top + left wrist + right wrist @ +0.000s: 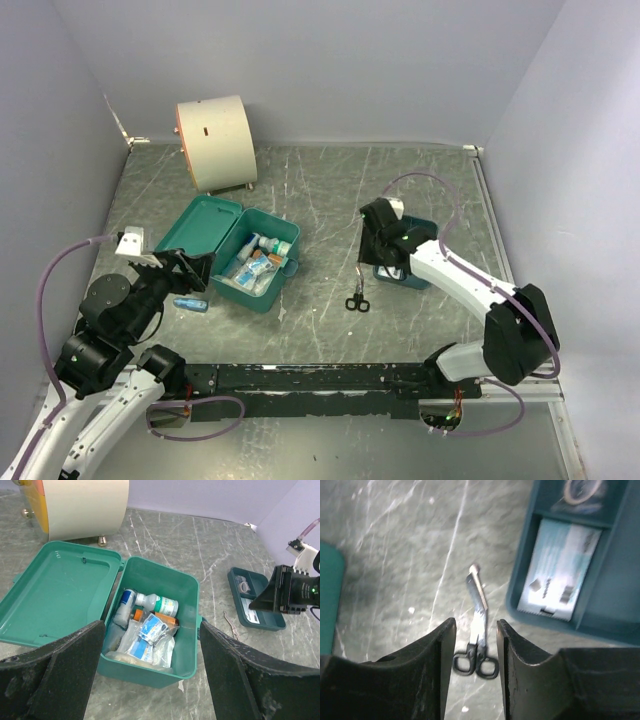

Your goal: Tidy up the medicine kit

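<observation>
1 grey marbled table (330,200) carries everything. The large cream drum (215,143) lies on its side at the far left. Just in front of it, left of centre, sits the medicine kit (145,672), a teal-green box with its lid thrown flat open to the left. Inside lie a white bottle with a green label (157,603), clear sachets and something orange.

The left gripper (151,630) hangs near the kit's front edge with its 2 fingers spread wide and nothing between them. Right of centre, the right gripper (476,624) hovers over the near-left corner of a shallow divided blue-teal tray (265,624), its fingers parted by a narrow gap and holding nothing.

1 compartment of the tray holds a white-and-teal packet (560,565). The scissors (476,595) lie flat on the table just beside the tray, below the right fingers. A small blue tube (190,303) lies near the kit's lid.
</observation>
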`<state>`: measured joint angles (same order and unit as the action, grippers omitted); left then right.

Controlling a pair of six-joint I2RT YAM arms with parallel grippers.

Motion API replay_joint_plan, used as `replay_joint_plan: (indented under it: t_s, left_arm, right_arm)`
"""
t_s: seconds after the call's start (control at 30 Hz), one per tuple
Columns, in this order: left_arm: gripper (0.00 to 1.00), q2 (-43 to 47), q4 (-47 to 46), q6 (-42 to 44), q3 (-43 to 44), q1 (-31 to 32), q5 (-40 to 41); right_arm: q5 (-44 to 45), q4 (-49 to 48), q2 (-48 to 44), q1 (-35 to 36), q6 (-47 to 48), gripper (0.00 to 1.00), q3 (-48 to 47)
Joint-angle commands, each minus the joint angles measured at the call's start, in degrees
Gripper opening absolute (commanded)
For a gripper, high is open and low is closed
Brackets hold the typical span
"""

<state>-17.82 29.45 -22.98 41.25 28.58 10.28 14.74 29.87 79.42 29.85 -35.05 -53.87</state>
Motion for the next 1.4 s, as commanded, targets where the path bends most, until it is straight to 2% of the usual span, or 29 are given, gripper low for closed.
replay_joint_plan:
  t_s: [0.0, 0.1, 0.4, 0.6, 0.77, 1.07, 1.23, 1.37]
  left_arm:
    - [0.87, 1.0, 0.0, 0.2, 0.8, -0.4, 0.9]
    - [0.87, 1.4, 0.1, 0.0, 0.8, -0.4, 1.2]
    - [0.87, 1.2, 0.1, -0.1, 0.7, -0.4, 1.2]
    - [0.87, 1.0, 0.1, -0.1, 0.7, -0.4, 1.2]
    - [0.87, 1.2, 0.1, -0.2, 0.6, -0.4, 1.5]
    - [0.88, 0.7, 0.2, -0.2, 0.7, -0.4, 1.4]
    - [0.88, 1.2, 0.2, -0.3, 0.6, -0.4, 1.9]
    - [0.88, 1.1, 0.1, -0.3, 0.6, -0.4, 1.9]
  right_arm:
    - [1.0, 4.8, -2.3, 5.2, -4.9, 0.40, 2.3]
    - [1.9, 5.1, -2.7, 7.8, -7.5, 0.45, 4.4]
    - [-0.3, 3.1, 2.8, 9.2, -10.5, 0.46, 6.1]
    - [-0.6, 2.1, 7.8, 9.3, -10.1, 0.44, 5.4]
    - [3.3, 1.2, 8.9, 9.8, -12.0, 0.41, 6.4]
    - [1.4, -1.1, 10.8, 9.8, -11.6, 0.40, 5.5]
    - [1.6, -0.6, 11.7, 9.8, -12.9, 0.32, 6.5]
    - [1.0, -1.8, 12.5, 9.8, -13.2, 0.18, 7.5]
